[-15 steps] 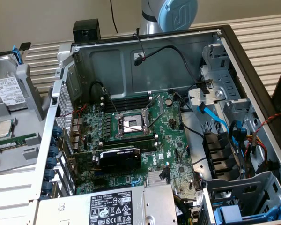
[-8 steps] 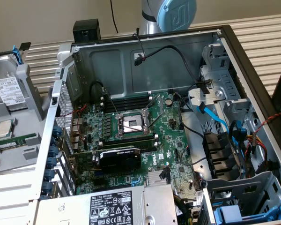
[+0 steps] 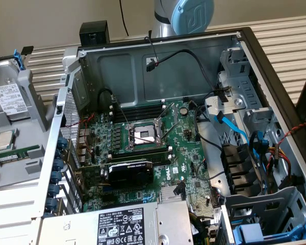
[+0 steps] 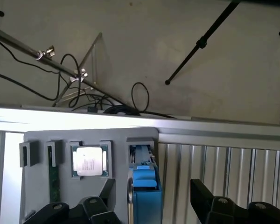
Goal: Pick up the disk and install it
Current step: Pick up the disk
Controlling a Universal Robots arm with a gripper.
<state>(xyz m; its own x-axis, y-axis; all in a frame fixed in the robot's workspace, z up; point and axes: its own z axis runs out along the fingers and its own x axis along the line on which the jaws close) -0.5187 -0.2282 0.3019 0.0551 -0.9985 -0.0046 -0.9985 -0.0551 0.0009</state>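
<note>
The disk (image 3: 7, 99) is a silver drive with a white barcode label in a blue frame. It stands in a slot of the grey holder (image 3: 33, 97) at the exterior view's left, outside the computer case. In the wrist view the disk (image 4: 144, 193) shows edge-on, blue frame uppermost. My gripper (image 4: 150, 189) is open. One black finger (image 4: 100, 205) is on one side of the disk and the other finger (image 4: 214, 205) is well off on the other side. Neither touches it. Part of my arm (image 3: 183, 15) shows behind the case.
The open computer case (image 3: 255, 61) holds a motherboard (image 3: 143, 148) with an open processor socket, a graphics card (image 3: 130, 173), a power supply (image 3: 127, 224) and loose cables. A similar blue-framed drive (image 3: 255, 232) sits in the corner bay. A processor chip (image 4: 89, 161) and a memory stick (image 3: 15, 153) lie in the holder.
</note>
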